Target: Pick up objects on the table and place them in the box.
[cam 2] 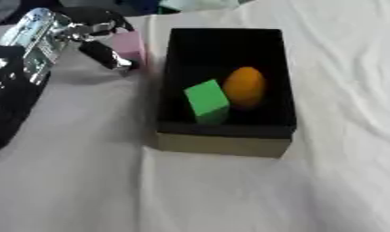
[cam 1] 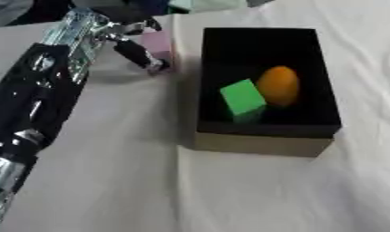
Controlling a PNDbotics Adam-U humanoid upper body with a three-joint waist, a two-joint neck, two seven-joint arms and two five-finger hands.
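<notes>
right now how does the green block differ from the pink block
The green block lies inside the box, beside the orange fruit; the pink block sits on the table outside it. The left hand is at the pink block; nothing touches the green. Both look blocky.

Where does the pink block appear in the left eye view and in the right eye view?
Left eye view: pink block, upper middle, just left of the box's far left corner, at the left robot hand.
Right eye view: same block, upper left.
Shared landmark: the black box holding the green cube and an orange rounded object.
</notes>
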